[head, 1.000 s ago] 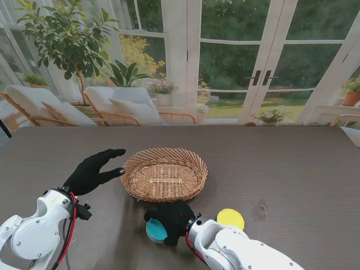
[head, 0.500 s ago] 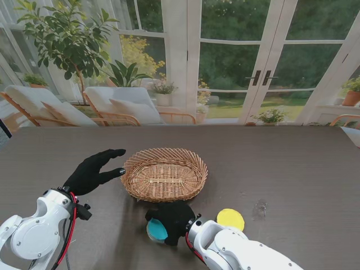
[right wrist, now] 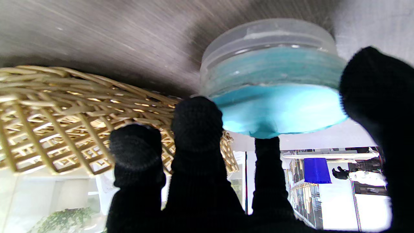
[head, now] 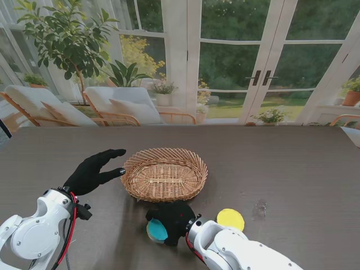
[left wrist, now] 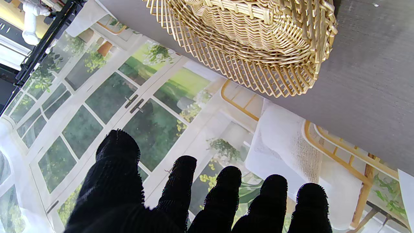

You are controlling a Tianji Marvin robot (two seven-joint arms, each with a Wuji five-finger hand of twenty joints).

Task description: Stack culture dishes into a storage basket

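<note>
Culture dishes: 2 seen. Blue dish [head: 156,230] sits on the table [head: 292,169], nearer to me than the basket & a bit left of its middle. Yellow dish [head: 230,218] lies flat on the table, to the right of the blue one, w/ the right arm between them.
Blue dish, close up: in the right wrist view it's a clear plastic round w/ blue inside [right wrist: 275,94], lid on, base looks to be on the table; can't tell for sure if it's lifted at all.
Right robot hand [head: 171,218]: black glove, curled round the blue dish. Thumb [right wrist: 375,97] on one side of the rim, fingertips [right wrist: 197,119] on the other, so it has hold of the dish.
Left robot hand [head: 93,171]: black glove, fingers spread & straight, nothing in it. Hovers just left of the basket, fingertips well above the rim; they don't touch.
Basket [head: 165,174]: oval wicker, mid-table, upright. Inside looks bare as far as the stand view shows. Left wrist view shows its woven side wall [left wrist: 258,48] clear of the fingers [left wrist: 226,194].
Table: dark wood grain, w/ a pale smudge [head: 260,209] right of the yellow dish.
Background: glass doors [head: 264,62], potted plants, lounge chairs [head: 121,107] beyond the far edge of the table.
</note>
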